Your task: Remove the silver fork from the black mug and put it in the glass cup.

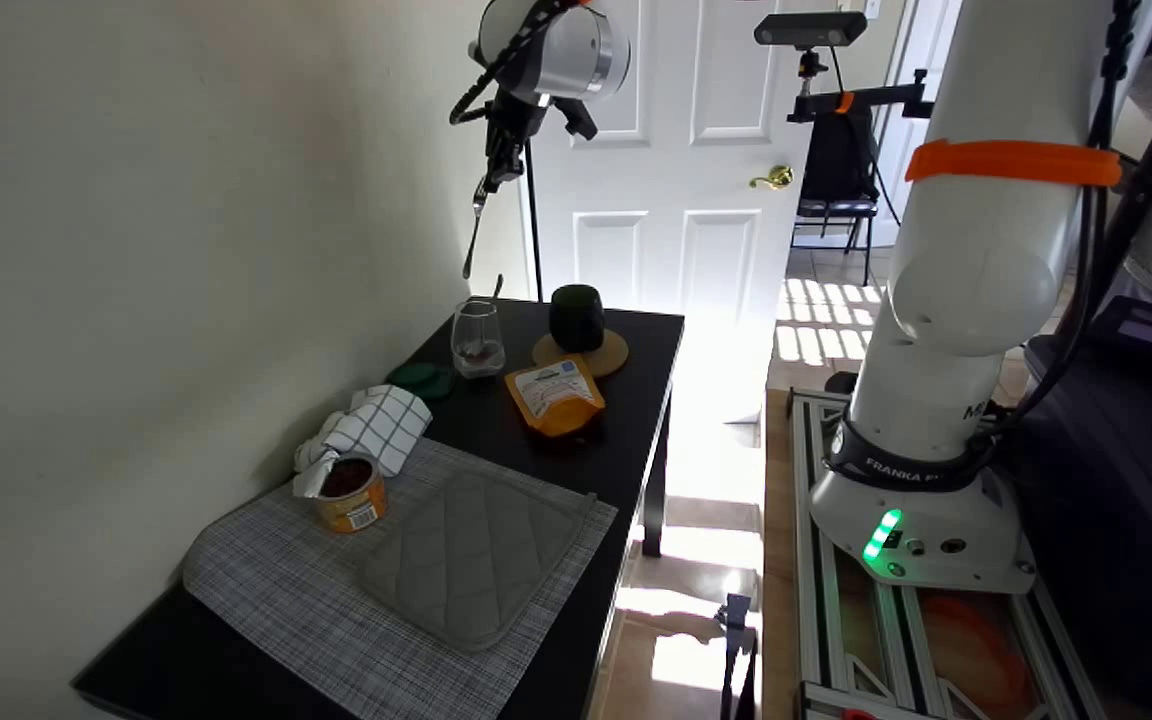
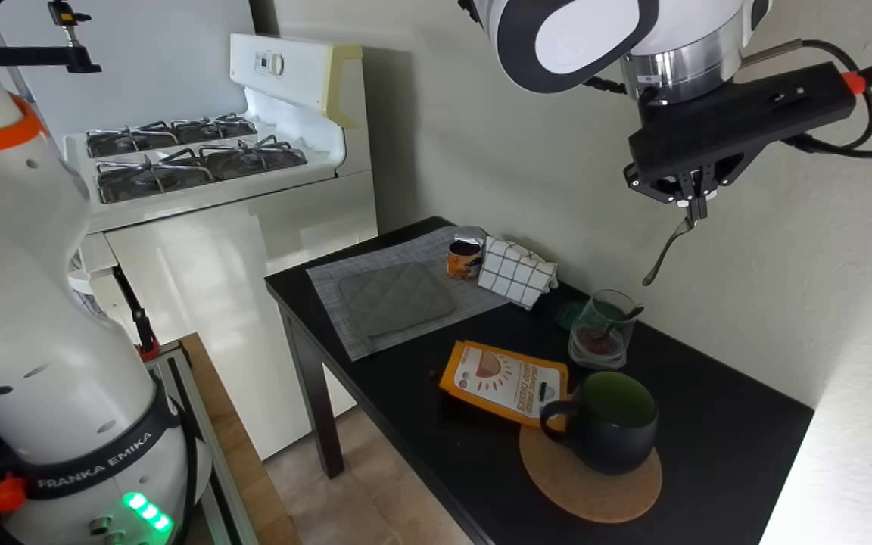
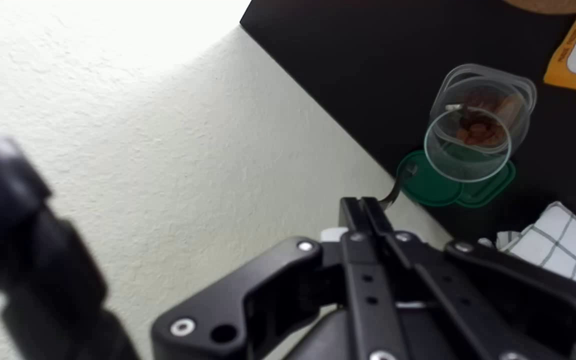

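My fingers [image 3: 354,216] pinch the silver fork [image 2: 663,256] by its tined end, handle slanting below. It hangs higher than the glass cup [image 1: 476,328], toward the wall-side edge of the counter [image 2: 716,424].

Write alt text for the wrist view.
Closed black end effector holds a metal fork, whose exposed part appears left of a clear glass. On the dark table beside a pale wall lie what look like green lids, a checkered cloth and an orange package, partly cut off at right.
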Robot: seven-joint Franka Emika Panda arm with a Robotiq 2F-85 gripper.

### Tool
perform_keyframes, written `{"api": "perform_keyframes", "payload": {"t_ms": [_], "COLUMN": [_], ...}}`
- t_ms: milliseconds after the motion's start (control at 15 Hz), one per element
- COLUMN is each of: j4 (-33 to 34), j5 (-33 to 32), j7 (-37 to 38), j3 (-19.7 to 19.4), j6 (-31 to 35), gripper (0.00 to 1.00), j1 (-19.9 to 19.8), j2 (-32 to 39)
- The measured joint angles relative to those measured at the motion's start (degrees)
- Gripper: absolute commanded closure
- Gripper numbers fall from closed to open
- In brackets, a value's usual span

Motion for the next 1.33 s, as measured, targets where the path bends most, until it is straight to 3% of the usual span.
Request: {"api": "perform_keyframes", "payload": {"t_ms": [400, 667, 1333], "j4": [-0.3, 0.0, 7.3], "j5": [-5.9, -5.6, -4.4], "j7": [0.7, 0.7, 2.4], "j3": [-0.6, -0.4, 2.4], "j6": [-7.7, -8.3, -8.2], "gripper": [0.99, 0.99, 0.99], "j1": [-0.1, 0.9, 0.9], "j2": [-0.8, 0.6, 13.2]}}
